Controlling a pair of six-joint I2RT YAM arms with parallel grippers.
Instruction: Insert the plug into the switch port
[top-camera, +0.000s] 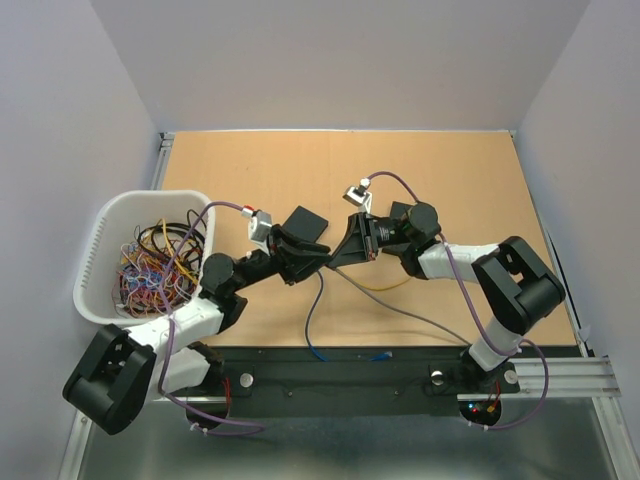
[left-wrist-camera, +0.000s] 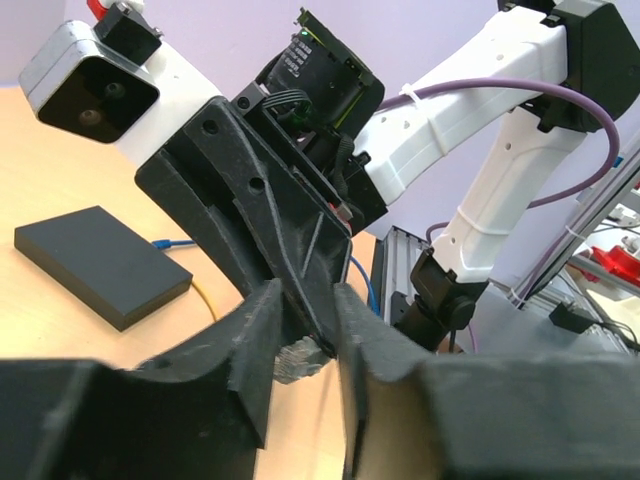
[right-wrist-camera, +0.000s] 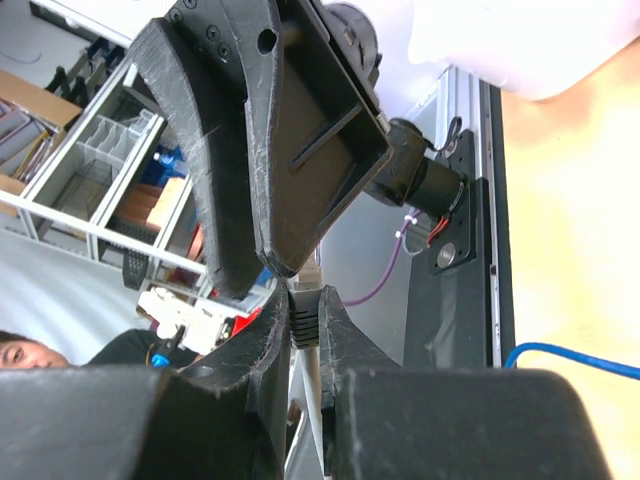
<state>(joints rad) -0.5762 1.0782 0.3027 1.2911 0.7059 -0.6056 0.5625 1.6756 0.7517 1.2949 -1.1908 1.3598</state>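
Note:
The grey plug (right-wrist-camera: 305, 328), with a ribbed boot and a grey cable, stands upright between the fingers of my right gripper (right-wrist-camera: 305, 305), which is shut on it. In the left wrist view the plug's clear tip (left-wrist-camera: 298, 358) sits in the narrow gap of my left gripper (left-wrist-camera: 308, 330), pressed beside the tip of a right finger (left-wrist-camera: 300, 250). In the top view the two grippers meet tip to tip, left (top-camera: 305, 258) and right (top-camera: 345, 250), above the table's middle. The switch is a flat black box (top-camera: 305, 222) lying just behind them. Its ports are hidden.
A white basket (top-camera: 110, 215) full of coloured wires stands at the left. A second black box (top-camera: 400, 212) lies behind the right arm. Blue (top-camera: 312, 320), yellow (top-camera: 385, 285) and grey (top-camera: 420, 318) cables trail toward the near edge.

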